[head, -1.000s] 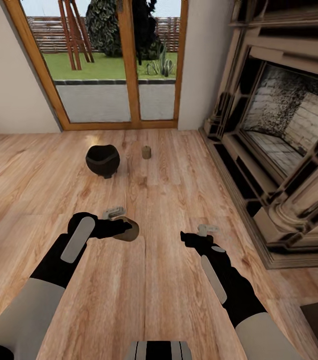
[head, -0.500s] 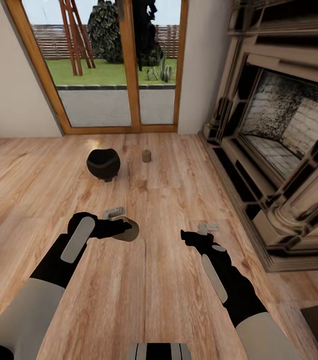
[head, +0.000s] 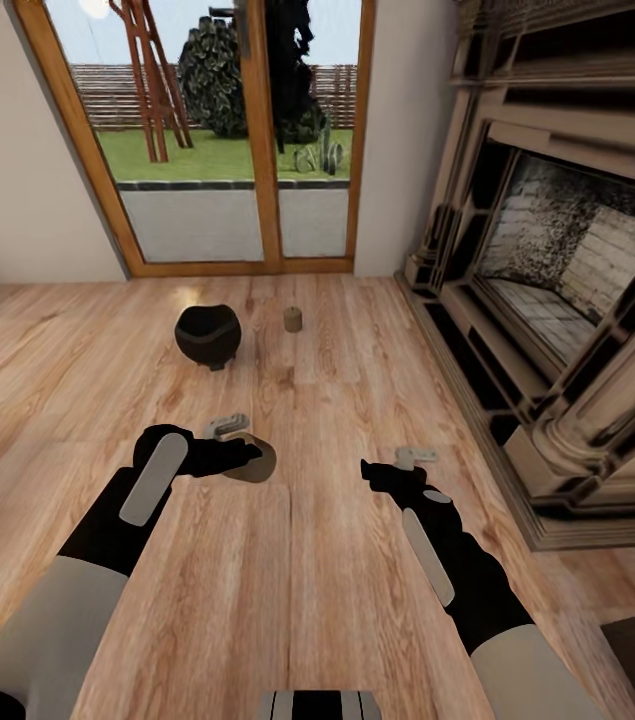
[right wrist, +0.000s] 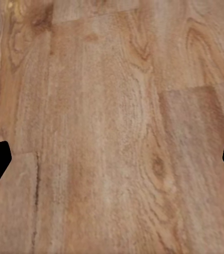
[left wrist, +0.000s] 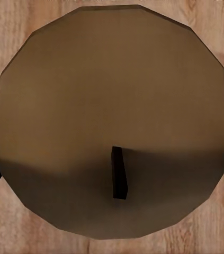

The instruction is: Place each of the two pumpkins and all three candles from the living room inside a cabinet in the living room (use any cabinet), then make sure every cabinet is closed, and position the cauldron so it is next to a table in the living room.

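The left gripper (head: 247,458) is clamped on a tan wax cylinder candle (left wrist: 112,121) over bare plank floor; a slip drops it. The right gripper (head: 369,472) hangs spread and empty. Ahead stand the matte black round-bellied cauldron (head: 207,336) and a second small tan candle (head: 293,319); careless driving could topple either.

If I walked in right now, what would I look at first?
Probably the black cauldron sitting on the wood floor before the glass doors, with a small candle beside it. Next, the left end effector gripping another brown candle, and the big stone fireplace along the right wall.
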